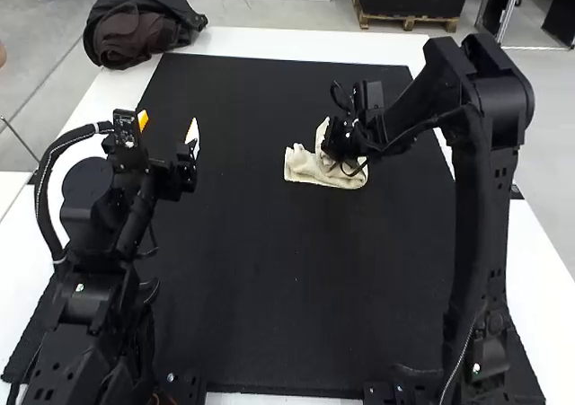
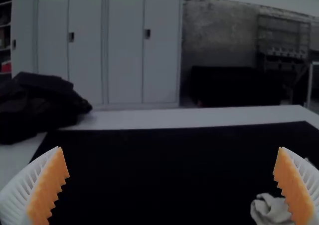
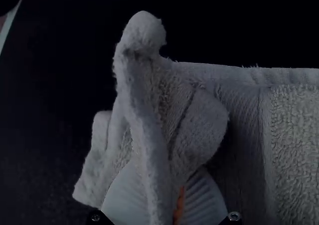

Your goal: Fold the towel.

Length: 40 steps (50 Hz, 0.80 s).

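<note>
Table and room. A white table [image 1: 296, 42] carries a black mat [image 1: 269, 261], its pale border showing along the far edge and down both sides. At the table's far left corner lies a bunched dark garment [image 1: 148, 26]. In the left wrist view, the room beyond the far edge comprises tall pale lockers [image 2: 87, 45] with dark handles, a rough grey wall [image 2: 219, 33] and a metal rack [image 2: 283, 35]; a low dark block [image 2: 224, 85] is too dim to identify.

Towel and hands. The cream towel [image 1: 310, 171] rests on the mat, in the table's far half and somewhat nearer its right edge than its left. Part of it lies low and fairly flat; the remainder is bunched and raised. The right hand [image 1: 346, 137] is clamped on a raised fold, which stands as a narrow ridge ending in a rounded tip. The left hand [image 1: 168, 125] is above the left side of the table, its two fingers wide apart, well apart from the towel.

Hidden or cut off. In the high view the right hand covers part of the towel, and its fingertips are hidden. The right wrist view crops the flatter terry portion, and the number of layers cannot be told. In the left wrist view, a finger partly hides the towel.
</note>
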Available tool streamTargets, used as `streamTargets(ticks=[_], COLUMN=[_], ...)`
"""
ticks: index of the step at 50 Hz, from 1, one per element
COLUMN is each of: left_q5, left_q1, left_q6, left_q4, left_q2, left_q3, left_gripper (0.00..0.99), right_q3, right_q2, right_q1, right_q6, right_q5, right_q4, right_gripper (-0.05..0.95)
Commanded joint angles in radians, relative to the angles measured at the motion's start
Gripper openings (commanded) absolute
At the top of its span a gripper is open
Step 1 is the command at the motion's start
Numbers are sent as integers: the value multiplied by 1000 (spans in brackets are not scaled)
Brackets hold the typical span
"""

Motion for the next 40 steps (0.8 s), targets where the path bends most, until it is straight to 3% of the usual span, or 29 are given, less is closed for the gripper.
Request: streamTargets(ticks=[1,40], left_q5=[-10,-16], left_q1=[-6,-18], left_q6=[11,11], left_q4=[4,1], left_q2=[-19,-30], left_q3=[-2,-14], left_gripper=[969,969], right_q3=[39,79], right_q2=[4,55], right_q1=[27,93], right_q6=[15,32], right_q5=[17,36], right_q4=[10,23], right_gripper=[-3,-3])
